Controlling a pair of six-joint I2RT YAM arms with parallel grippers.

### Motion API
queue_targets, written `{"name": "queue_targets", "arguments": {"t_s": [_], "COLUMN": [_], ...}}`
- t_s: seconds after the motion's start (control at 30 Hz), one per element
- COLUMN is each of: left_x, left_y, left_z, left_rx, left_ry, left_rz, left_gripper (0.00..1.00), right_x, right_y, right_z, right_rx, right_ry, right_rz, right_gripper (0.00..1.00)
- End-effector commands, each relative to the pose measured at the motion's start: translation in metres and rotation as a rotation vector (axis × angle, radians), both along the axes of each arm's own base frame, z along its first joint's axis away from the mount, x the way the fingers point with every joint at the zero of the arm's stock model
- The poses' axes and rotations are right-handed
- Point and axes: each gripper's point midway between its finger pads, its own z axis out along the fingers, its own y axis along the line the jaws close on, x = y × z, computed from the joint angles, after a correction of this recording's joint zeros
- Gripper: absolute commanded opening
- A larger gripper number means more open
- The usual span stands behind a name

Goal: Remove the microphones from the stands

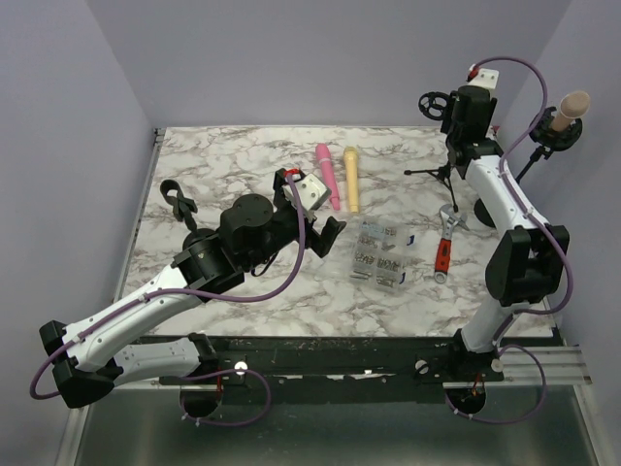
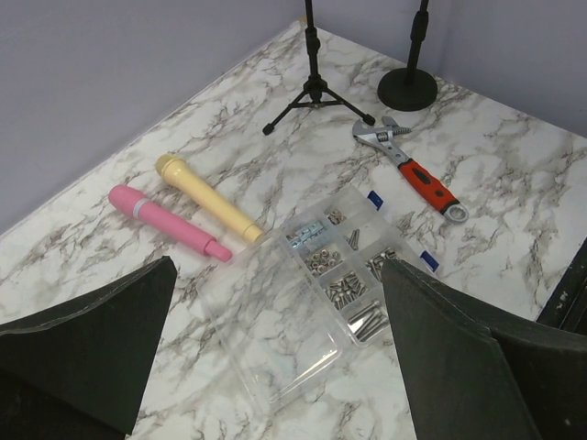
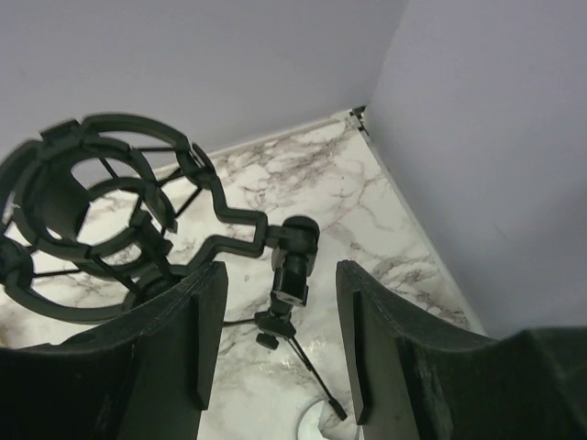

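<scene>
A beige microphone (image 1: 571, 107) sits upright in the black holder of the round-base stand (image 1: 543, 146) at the far right edge. Its base (image 2: 407, 89) shows in the left wrist view. My right gripper (image 1: 458, 126) is to the left of it, at the tripod stand (image 1: 441, 175). Its jaws (image 3: 280, 275) are open, the tripod stand's swivel joint (image 3: 293, 257) lies beyond the gap, and the empty shock mount (image 3: 87, 215) is at the left. My left gripper (image 1: 325, 231) (image 2: 275, 275) hangs open over the clear screw box (image 2: 321, 284), holding nothing.
A pink microphone (image 1: 328, 175) and a yellow one (image 1: 351, 180) lie side by side mid-table. A red-handled wrench (image 1: 444, 243) lies right of the screw box (image 1: 380, 252). A black stand with a clip (image 1: 178, 199) on top is at the left. Walls close in behind and on the right.
</scene>
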Motion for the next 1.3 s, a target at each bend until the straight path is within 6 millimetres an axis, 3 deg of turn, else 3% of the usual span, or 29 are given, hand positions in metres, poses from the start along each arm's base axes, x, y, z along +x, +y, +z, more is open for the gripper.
{"name": "queue_targets", "arguments": {"t_s": [0.0, 0.4, 0.47, 0.67, 1.0, 1.27], "left_x": [-0.007, -0.002, -0.003, -0.003, 0.001, 0.029], "left_y": [-0.002, -0.004, -0.004, -0.004, -0.002, 0.011], "left_z": [0.012, 0.004, 0.004, 0.007, 0.027, 0.003], "left_rx": [-0.031, -0.011, -0.011, -0.035, -0.038, -0.004], "left_ry": [-0.008, 0.003, 0.003, 0.020, 0.002, 0.021], "left_rz": [-0.032, -0.013, -0.017, -0.007, 0.006, 0.091], "left_gripper": [0.98, 0.99, 0.99, 0.99, 0.99, 0.99], "right_x": [-0.002, 0.030, 0.036, 0.049, 0.066, 0.092], "right_y": [-0.009, -0.020, -0.013, 0.001, 0.048, 0.075], "right_z": [-0.019, -0.047, -0.050, -0.054, -0.032, -0.035], "right_rx": [-0.026, -0.010, -0.038, -0.084, -0.199, -0.181], "right_ry": [0.042, -0.061, -0.091, -0.149, -0.349, -0.475], "right_rz": [-0.018, -0.022, 0.048, 0.153, 0.454, 0.675], "right_gripper": [0.57, 0.56, 0.54, 0.29, 0.02, 0.01]}}
